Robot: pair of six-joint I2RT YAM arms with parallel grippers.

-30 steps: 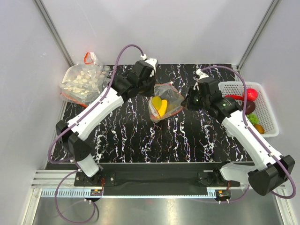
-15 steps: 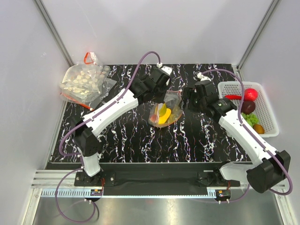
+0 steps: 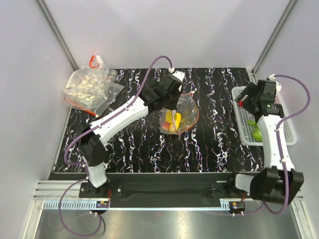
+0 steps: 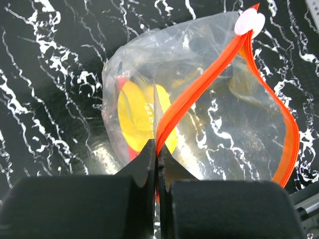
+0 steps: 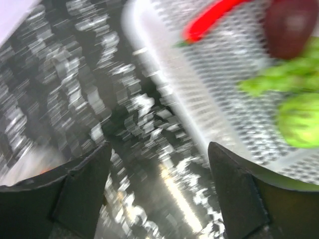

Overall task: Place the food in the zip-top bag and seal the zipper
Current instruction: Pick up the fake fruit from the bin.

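Note:
The zip-top bag (image 3: 182, 113) lies mid-table, clear and crinkly, with yellow food (image 4: 137, 114) and a bit of red inside. Its zipper (image 4: 209, 82), the red-orange strip, gapes: one lip runs straight up from my left gripper, the other (image 4: 288, 129) bows out to the right. My left gripper (image 4: 157, 149) is shut on the near end of the zipper strip; from above it (image 3: 174, 99) sits at the bag's back left. Over by the basket's left rim, my right gripper (image 5: 159, 154) hangs open and holds nothing; seen from above it (image 3: 246, 101) is well away from the bag.
A white mesh basket (image 3: 243, 124) at the right table edge holds a red chili (image 5: 209, 17), a dark purple piece (image 5: 291, 25) and green vegetables (image 5: 299, 117). A larger clear bag of whitish pieces (image 3: 89, 87) lies at the back left corner.
My right gripper opened, left the bag and swung right to the basket. The left gripper carried the bag's edge to the right and kept hold; the mouth now gapes.

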